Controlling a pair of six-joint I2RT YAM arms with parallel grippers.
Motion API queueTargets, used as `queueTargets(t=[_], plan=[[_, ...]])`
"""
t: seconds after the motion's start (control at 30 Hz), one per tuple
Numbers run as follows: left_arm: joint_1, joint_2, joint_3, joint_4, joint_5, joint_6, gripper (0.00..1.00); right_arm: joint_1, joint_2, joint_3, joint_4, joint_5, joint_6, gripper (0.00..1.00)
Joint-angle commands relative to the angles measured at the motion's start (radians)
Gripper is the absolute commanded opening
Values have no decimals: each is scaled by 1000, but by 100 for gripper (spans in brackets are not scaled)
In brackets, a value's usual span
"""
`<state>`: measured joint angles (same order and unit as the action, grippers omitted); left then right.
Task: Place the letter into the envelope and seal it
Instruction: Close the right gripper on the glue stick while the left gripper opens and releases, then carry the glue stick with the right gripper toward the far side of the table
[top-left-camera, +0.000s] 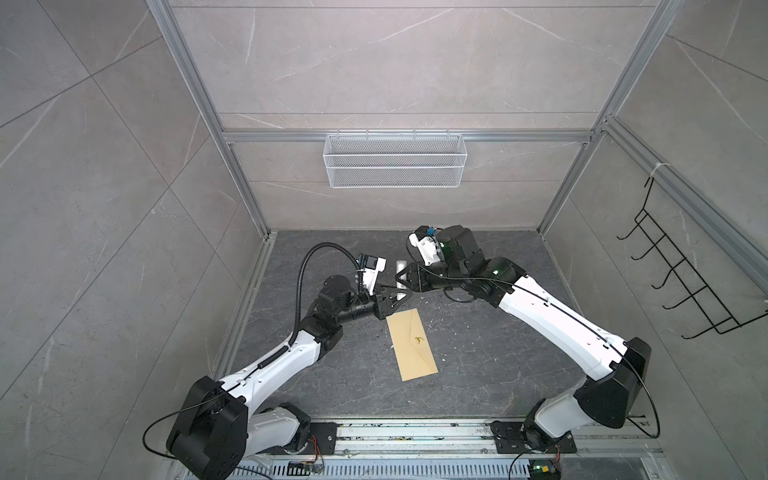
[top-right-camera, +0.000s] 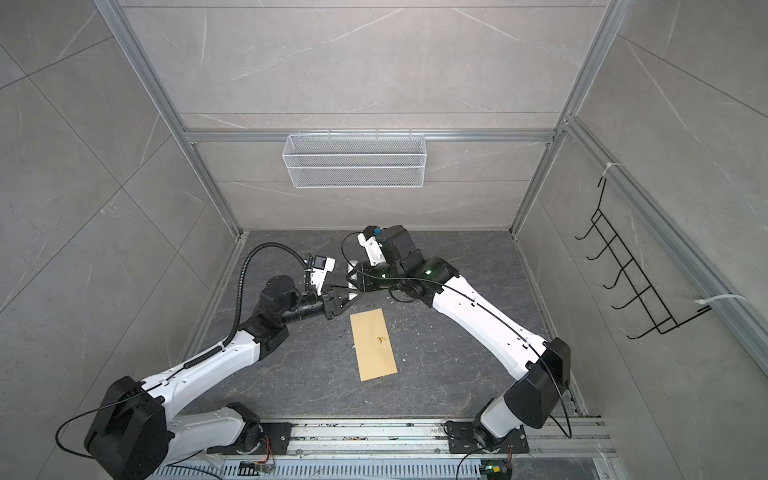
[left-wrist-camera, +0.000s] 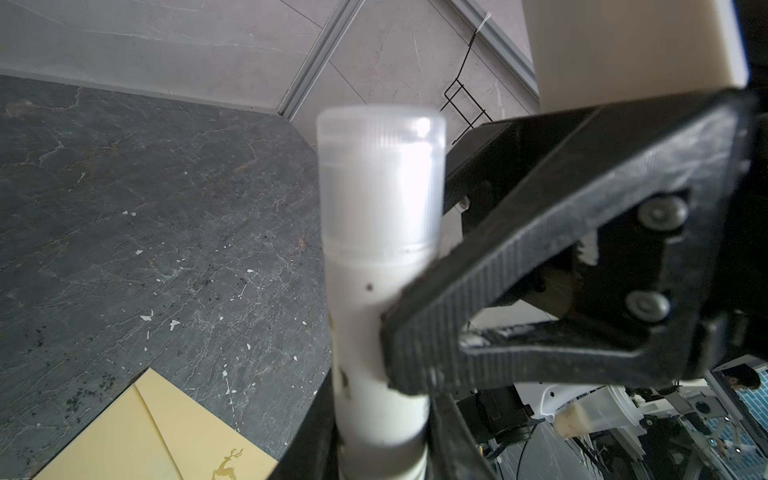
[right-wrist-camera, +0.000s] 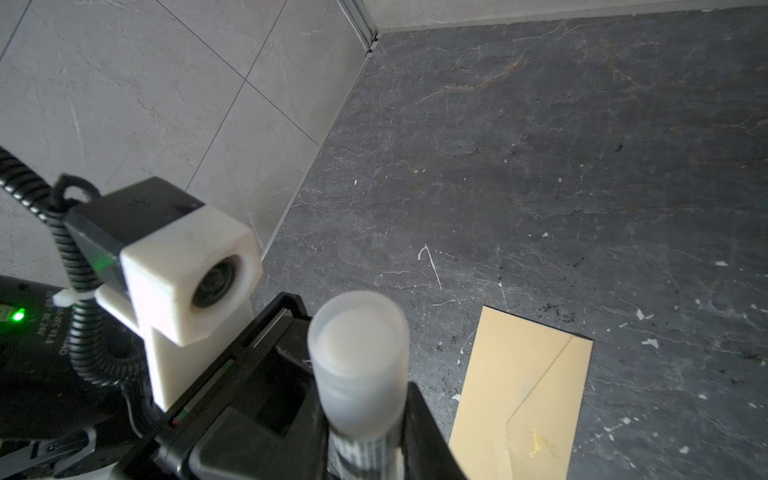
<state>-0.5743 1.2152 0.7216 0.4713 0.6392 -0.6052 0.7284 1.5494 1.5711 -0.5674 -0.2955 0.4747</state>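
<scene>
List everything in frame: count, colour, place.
envelope: 1, tan, flat on the table, flap folded down
letter: none in view
glue stick: 1, white with translucent cap, held above the table
mesh basket: 1, white, on back-wall rail
hook rack: 1, black wire, right-hand wall
table: 1, dark grey marble, white flecks
left arm, right arm: 2, white and black
left gripper: black, shut on stick's body
right gripper: black, shut just below cap

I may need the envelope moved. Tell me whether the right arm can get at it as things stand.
Probably not yet. The envelope lies uncovered on the table nearby, but the right pincer grips the glue stick, which the left pincer holds too.
</scene>
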Motion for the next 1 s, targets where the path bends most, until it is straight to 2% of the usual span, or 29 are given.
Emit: queueTargets(t=[0.0, 0.13, 0.33, 0.43, 0.53, 0.7, 0.97], plan=[[-7, -14, 51, 16, 28, 57, 7, 6, 11, 33, 25, -37, -3, 20], [-6, -18, 61, -38, 14, 101, 25, 6, -11, 39, 6, 25, -54, 18], [-6, -96, 84, -231, -117, 243, 58, -1, -20, 143, -196, 365, -210, 18], [-7, -149, 79, -301, -177, 308, 71, -31, 21, 213, -289, 454, -257, 18], [-7, -193, 81, -367, -229, 353, 77, -75, 81, 286, -369, 504, -286, 18], [-7, -244, 63, -406, -280, 377, 89, -169, 195, 380, -440, 504, -304, 18], [-7, -287, 35, -421, -295, 371, 98, -299, 395, 520, -528, 486, -317, 17]])
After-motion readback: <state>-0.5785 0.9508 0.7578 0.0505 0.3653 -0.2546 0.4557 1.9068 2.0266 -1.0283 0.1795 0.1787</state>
